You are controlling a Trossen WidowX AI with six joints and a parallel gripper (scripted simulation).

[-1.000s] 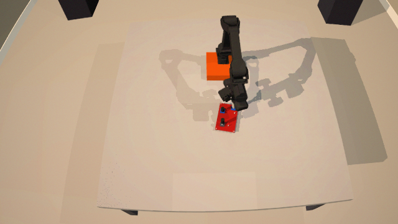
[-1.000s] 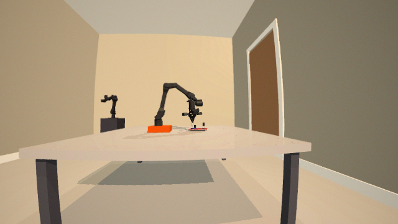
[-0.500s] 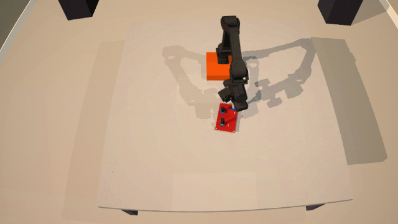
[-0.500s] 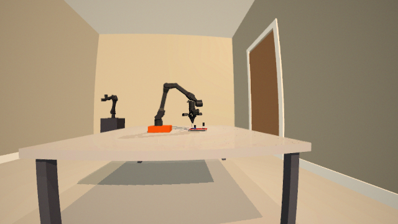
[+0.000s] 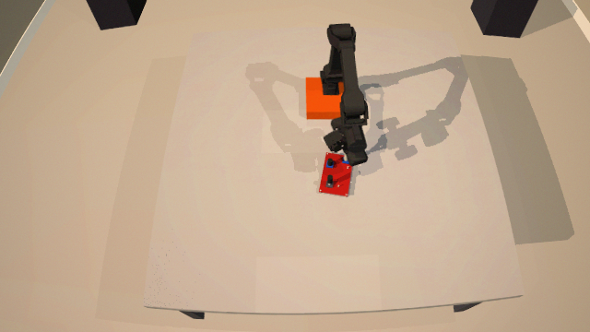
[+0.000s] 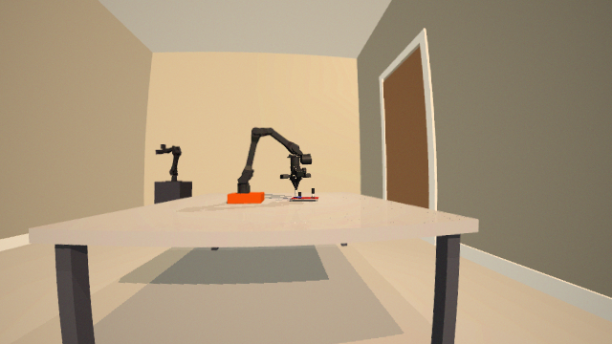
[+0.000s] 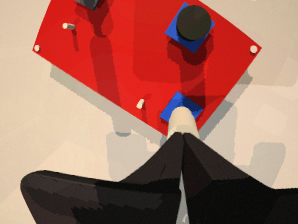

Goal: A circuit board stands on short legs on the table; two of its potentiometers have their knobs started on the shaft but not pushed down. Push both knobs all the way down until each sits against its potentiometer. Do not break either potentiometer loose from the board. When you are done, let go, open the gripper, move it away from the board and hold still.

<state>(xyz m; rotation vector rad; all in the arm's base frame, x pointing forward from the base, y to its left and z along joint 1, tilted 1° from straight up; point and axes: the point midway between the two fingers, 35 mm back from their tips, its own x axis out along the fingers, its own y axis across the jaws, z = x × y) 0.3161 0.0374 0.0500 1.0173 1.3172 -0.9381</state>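
The red circuit board [image 5: 341,191] [image 7: 125,55] stands on the table. A white knob [image 6: 295,193] [image 7: 182,121] stands upright on a blue potentiometer [image 7: 176,101] at the board's edge near the arm. My gripper [image 6: 295,188] [image 7: 181,139] is shut and empty, its tips at or just over the white knob's top; contact cannot be told. A black knob [image 5: 330,162] [image 6: 299,194] [image 7: 193,23] sits low on another blue potentiometer. A second black knob [image 5: 330,179] [image 6: 313,191] stands higher, over a grey potentiometer [image 7: 91,4] mostly cut off in the wrist view.
Two thin pale pins [image 7: 68,26] [image 7: 140,103] stick up from the board. The orange base block [image 5: 323,103] [image 6: 245,198] is behind the board, under the arm. Another small arm [image 6: 176,162] stands on a dark pedestal far beyond the table.
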